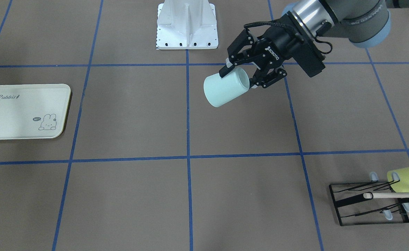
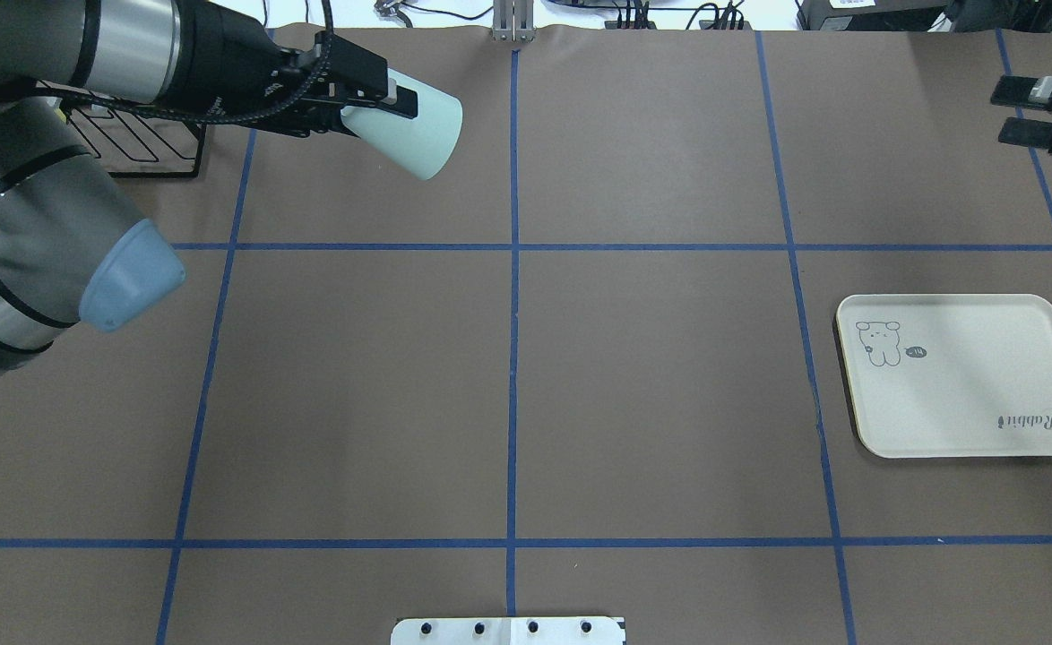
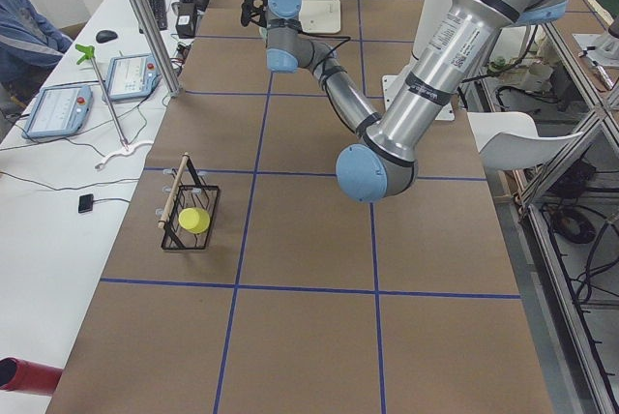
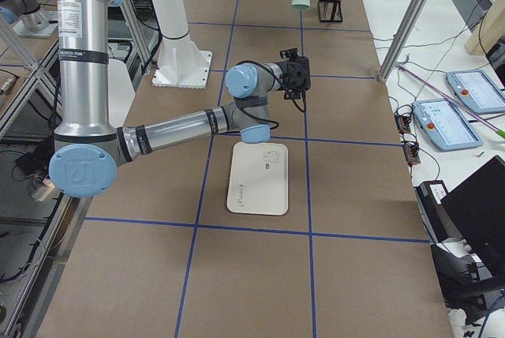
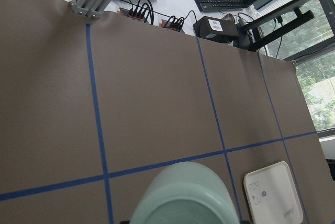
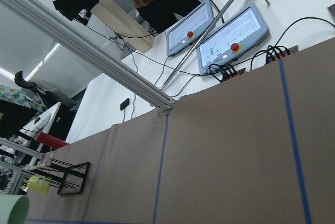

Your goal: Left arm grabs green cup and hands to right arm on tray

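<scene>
My left gripper [image 1: 239, 78] is shut on the pale mint-green cup [image 1: 222, 91] and holds it tilted on its side in the air, above the table's far left part in the overhead view [image 2: 414, 130]. The cup fills the bottom of the left wrist view [image 5: 183, 195]. The cream tray [image 2: 974, 394] with the bunny drawing lies flat and empty on my right side, but at the left in the front-facing view [image 1: 16, 115]. My right gripper [image 2: 1008, 112] hovers open and empty beyond the tray, at the table's far right edge.
A black wire rack [image 1: 368, 204] with a wooden rod and a yellow-green cup [image 1: 408, 178] stands at the far left corner, behind my left arm. The white arm base plate [image 1: 187, 28] sits at the near middle edge. Blue tape lines grid the brown table.
</scene>
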`<state>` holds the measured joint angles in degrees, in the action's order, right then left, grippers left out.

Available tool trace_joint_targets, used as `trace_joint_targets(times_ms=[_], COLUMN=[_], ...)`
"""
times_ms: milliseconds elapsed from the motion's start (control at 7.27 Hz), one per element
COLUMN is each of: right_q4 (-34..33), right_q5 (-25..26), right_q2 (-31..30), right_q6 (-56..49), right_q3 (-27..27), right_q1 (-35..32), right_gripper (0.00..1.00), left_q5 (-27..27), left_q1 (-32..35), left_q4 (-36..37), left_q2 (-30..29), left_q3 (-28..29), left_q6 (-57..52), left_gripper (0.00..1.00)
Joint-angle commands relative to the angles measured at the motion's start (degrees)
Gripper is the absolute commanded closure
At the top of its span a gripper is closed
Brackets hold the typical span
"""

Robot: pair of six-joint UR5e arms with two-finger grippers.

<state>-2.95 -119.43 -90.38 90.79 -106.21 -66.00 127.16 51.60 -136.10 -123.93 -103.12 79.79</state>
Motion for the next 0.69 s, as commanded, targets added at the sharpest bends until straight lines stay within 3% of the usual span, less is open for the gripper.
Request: trace_joint_targets(times_ms=[0,275,550], right_q4=[7.66,13.72,14.72], right_q5=[3.32,3.41,6.03], right_q2=[4.93,7.49,10.92], right_q6=[8.82,14.21,18.27], right_q3=[0.12,0.12,-1.19], right_q1=[4.12,5.52,7.89], right_gripper=[0.01,0.01,0.01], left_q5=[0.02,0.11,0.02], left_q1=[-2.02,-2.55,-3.52], left_q4=[-6.16,-16.24,-25.49], left_q2=[-0.96,-1.14,-1.84], left_q3=[-0.94,-1.12,-1.21], left_q6=[5.87,14.29,22.48], left_gripper=[0.94,0.94,0.94])
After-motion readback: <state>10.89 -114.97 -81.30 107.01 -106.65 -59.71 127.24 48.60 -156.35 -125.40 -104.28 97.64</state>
